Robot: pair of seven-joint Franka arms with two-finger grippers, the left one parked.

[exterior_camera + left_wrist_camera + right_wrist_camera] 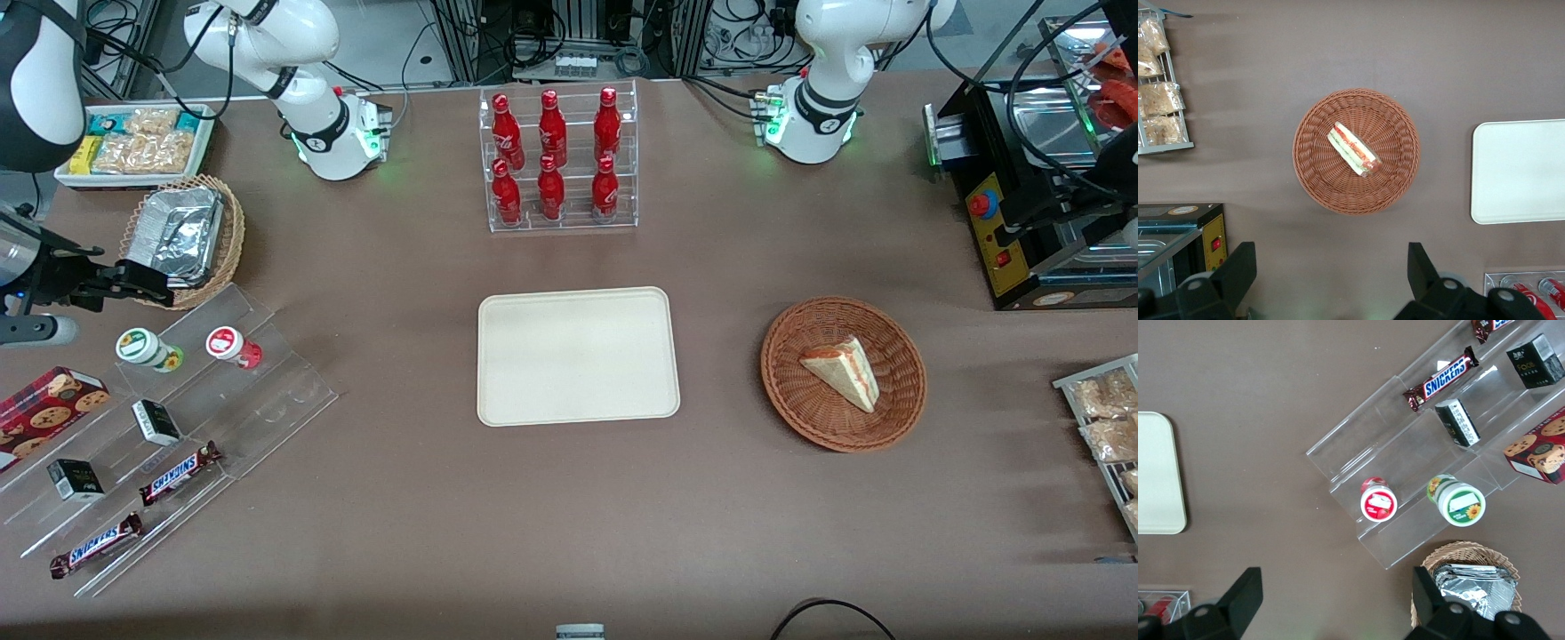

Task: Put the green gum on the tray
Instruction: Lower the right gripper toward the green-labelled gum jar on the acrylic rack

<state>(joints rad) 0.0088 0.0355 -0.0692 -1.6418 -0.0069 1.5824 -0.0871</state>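
Observation:
The green gum (147, 349) (1458, 501) stands on the top step of a clear acrylic shelf (267, 391), its white lid bearing a green and orange label. A red-based bottle (233, 346) (1377, 500) stands beside it on the next step. The cream tray (578, 356) (1158, 473) lies flat and bare at the table's middle. My gripper (142, 286) (1335, 587) is open and holds nothing. It hovers a little farther from the front camera than the green gum, next to a wicker basket, apart from both bottles.
The wicker basket (229, 233) holds a foil container. The shelf's lower steps carry Snickers bars (180, 472) and small black boxes (156, 421), and the top step a cookie box (44, 411). A rack of red bottles (556, 160) stands farther back. A basket with a sandwich (843, 373) lies toward the parked arm's end.

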